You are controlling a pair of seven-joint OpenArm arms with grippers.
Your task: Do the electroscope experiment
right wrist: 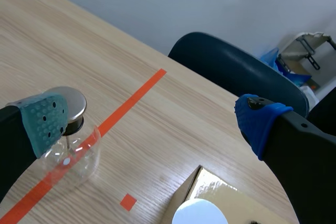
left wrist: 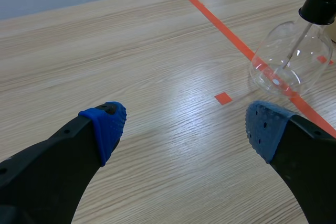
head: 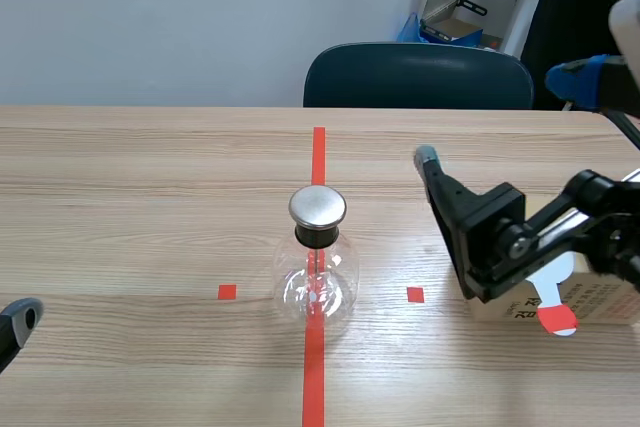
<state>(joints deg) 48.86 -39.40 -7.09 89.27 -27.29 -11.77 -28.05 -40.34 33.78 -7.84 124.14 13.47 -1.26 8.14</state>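
The electroscope (head: 318, 269) is a clear glass flask with a black neck and a round metal cap (head: 318, 207). It stands on the red centre tape line. My left gripper (head: 20, 319) hangs raised at the near left of the table, open and holding nothing (left wrist: 186, 129); the flask (left wrist: 291, 56) is ahead of it, off to its right. My right gripper (head: 440, 187) hangs raised to the right of the flask, open and holding nothing (right wrist: 152, 121). Below it is a cardboard box (head: 590, 305) carrying a white paddle with a red tip (head: 556, 305).
A dark blue chair (head: 418, 77) stands behind the table's far edge. The box (right wrist: 210, 195) with a white round part (right wrist: 199, 213) lies under my right gripper. Small red tape squares flank the flask.
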